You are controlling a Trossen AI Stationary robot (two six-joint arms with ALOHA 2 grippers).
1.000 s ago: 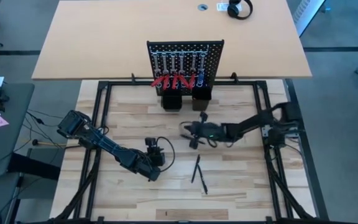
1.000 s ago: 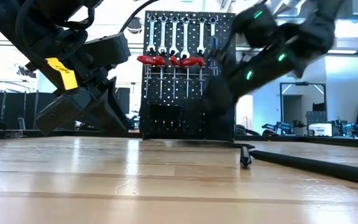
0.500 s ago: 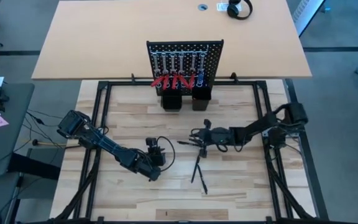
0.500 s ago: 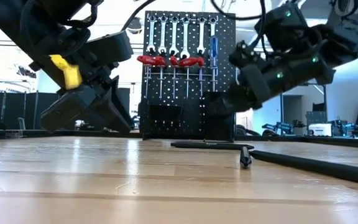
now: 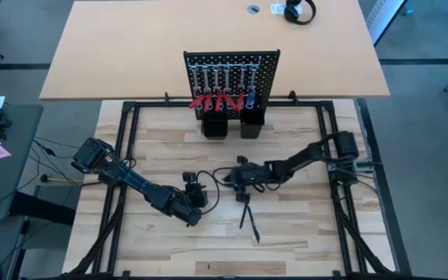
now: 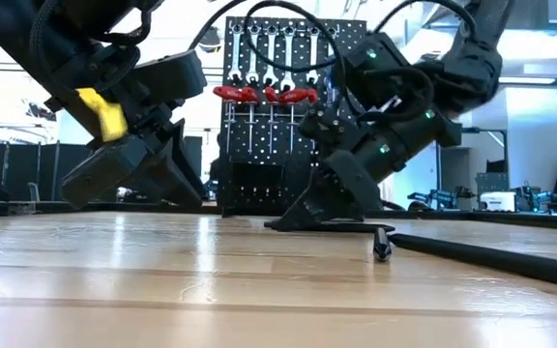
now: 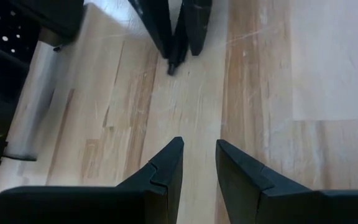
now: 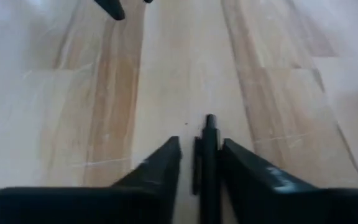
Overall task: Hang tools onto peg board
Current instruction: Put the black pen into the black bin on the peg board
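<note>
Now the thin black stick-like tools (image 5: 248, 215) are lying on the wooden table (image 5: 302, 233), crossing each other, well apart from the peg board (image 5: 231, 84), which is standing upright at the far edge with the silver wrenches (image 6: 280, 43) and the red-handled pieces (image 6: 264, 95) already hanging on it. Compared with half a second ago, the right gripper (image 5: 239, 180) is sitting lower and more to the left, directly over the upper ends of these sticks. In the right wrist view, one black stick (image 8: 209, 158) is lying between the two fingers (image 8: 160, 167), which are standing apart on either side of it and are not yet pressing it. This change is meaning, in my judgement, that the arm is moving from approach to the pick of one of the last tools, so the task is looking mostly done.

In the low view the right arm is bending steeply down, with its fingertips (image 6: 293, 217) nearly at the table surface. The left gripper (image 5: 194, 189) is waiting just beside, on the left part of the table, with its fingers (image 7: 163, 171) apart and holding nothing.
</note>
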